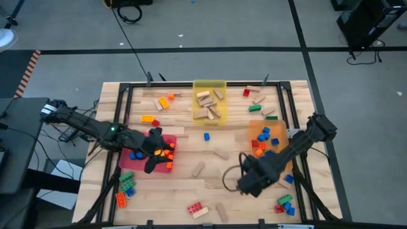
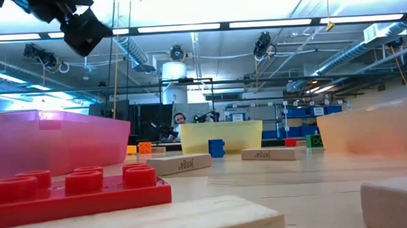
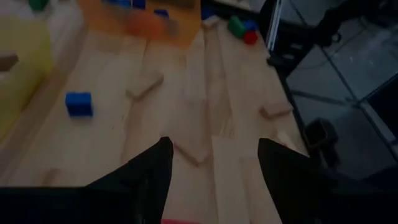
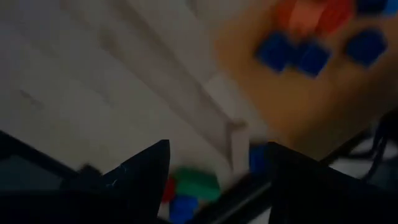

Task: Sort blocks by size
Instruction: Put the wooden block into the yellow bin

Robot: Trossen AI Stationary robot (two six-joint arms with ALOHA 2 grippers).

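Studded bricks and tan wooden blocks lie scattered on the wooden table. Tan blocks (image 1: 210, 105) fill the yellow tray (image 1: 196, 86). Blue and red bricks (image 1: 262, 140) lie in the orange tray (image 1: 254, 127), and mixed bricks (image 1: 166, 154) in the red tray (image 1: 170, 138). My left gripper (image 1: 162, 149) (image 3: 214, 149) hovers open over the red tray, pointing toward the table's right, with nothing between its fingers. My right gripper (image 1: 249, 183) (image 4: 217, 149) hangs open above bare table beside the orange tray's near left corner, pointing steeply down and holding nothing.
Loose on the table are a blue brick (image 1: 206, 135) (image 3: 79, 104), tan blocks (image 1: 220, 154) (image 1: 198, 168) (image 1: 221, 212), a red and yellow brick (image 1: 197, 208), and brick clusters near left (image 1: 125, 184), near right (image 1: 284, 203) and far (image 1: 159, 103) (image 1: 257, 98). A black frame (image 1: 191, 84) rims the table.
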